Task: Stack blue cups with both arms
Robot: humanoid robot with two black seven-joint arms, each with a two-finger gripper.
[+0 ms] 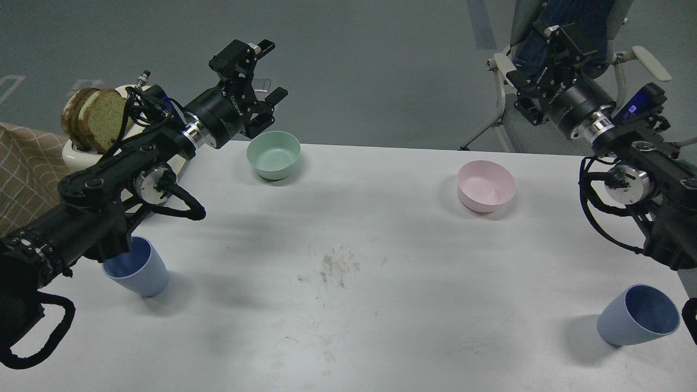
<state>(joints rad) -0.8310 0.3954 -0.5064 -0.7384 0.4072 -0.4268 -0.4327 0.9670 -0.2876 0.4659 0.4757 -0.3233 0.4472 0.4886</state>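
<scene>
Your left gripper [264, 73] hung with its fingers spread apart, gripping nothing. The left blue cup [139, 269] stood upright on the white table [348, 261], well below those fingers and nearer the camera, partly hidden under your left arm. Your right gripper [536, 71] was raised too; I couldn't tell how its fingers stood. The right blue cup [640, 316] stood well apart, far short of those fingers, near the table's front edge.

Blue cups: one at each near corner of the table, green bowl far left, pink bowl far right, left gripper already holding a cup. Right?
Not quite. In the head view the left gripper is open and empty, raised above the green bowl. Both blue cups stand ungrasped; the pink bowl is as stated.
</scene>
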